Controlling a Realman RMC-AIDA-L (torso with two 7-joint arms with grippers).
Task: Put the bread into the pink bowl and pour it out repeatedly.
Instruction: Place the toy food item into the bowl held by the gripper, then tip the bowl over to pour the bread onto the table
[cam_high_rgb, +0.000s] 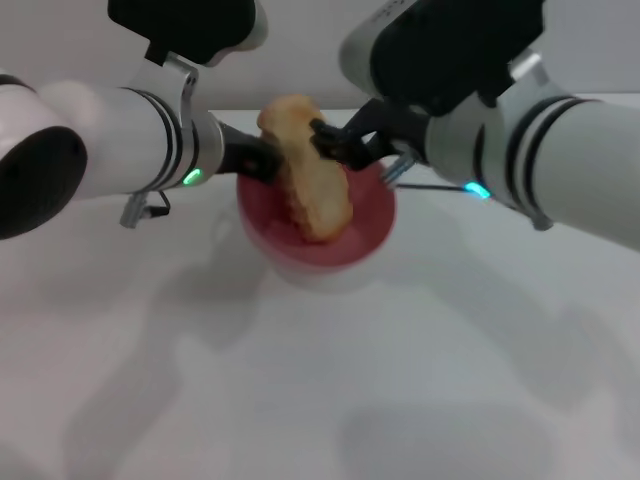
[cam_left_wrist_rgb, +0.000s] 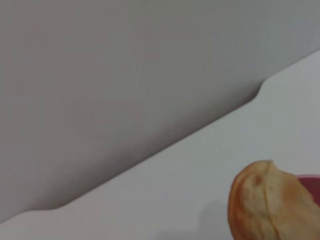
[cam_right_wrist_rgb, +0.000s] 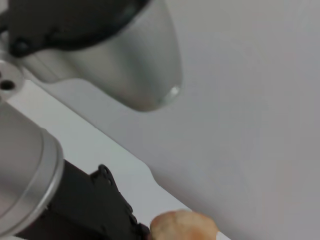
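The bread (cam_high_rgb: 310, 180) stands on end, leaning, with its lower end inside the pink bowl (cam_high_rgb: 365, 235) and its upper end above the rim. My right gripper (cam_high_rgb: 330, 142) reaches in from the right and is opening at the bread's upper part. From the left, my left gripper (cam_high_rgb: 262, 160) is shut on the bowl's left rim, right beside the bread. The left wrist view shows the bread's top (cam_left_wrist_rgb: 270, 205) and a sliver of the pink bowl (cam_left_wrist_rgb: 312, 182). In the right wrist view the bread's tip (cam_right_wrist_rgb: 182, 226) sits next to the left arm's black gripper (cam_right_wrist_rgb: 95, 205).
The bowl is held up above a white table (cam_high_rgb: 300, 380), near its far edge (cam_high_rgb: 225, 108), with a grey wall behind. Both forearms hang over the back of the table on either side of the bowl.
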